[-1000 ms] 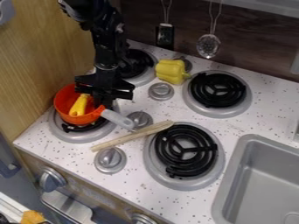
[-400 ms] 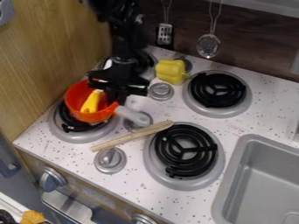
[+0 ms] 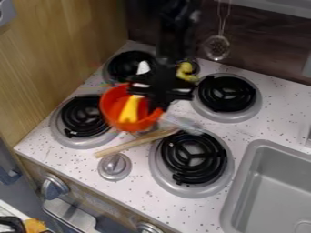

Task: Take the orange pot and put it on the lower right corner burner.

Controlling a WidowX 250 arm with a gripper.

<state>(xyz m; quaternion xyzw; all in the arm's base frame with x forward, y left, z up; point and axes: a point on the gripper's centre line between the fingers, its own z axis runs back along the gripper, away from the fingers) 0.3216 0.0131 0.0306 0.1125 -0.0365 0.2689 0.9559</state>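
The gripper [image 3: 157, 103] pinches the orange pot [image 3: 113, 107] by its rim, aloft left of the lower right burner [image 3: 172, 152], where a slipping, one-sided grip could spill the toy [image 3: 130, 110] (yellow, inside).

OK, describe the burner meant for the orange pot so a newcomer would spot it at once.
Find the gray sink at lower right, then look just left of it on the speckled white stovetop. There sits a black coil burner. Of the four burners, it is the one nearest the view's bottom edge, with a wooden stick's end at its upper left.
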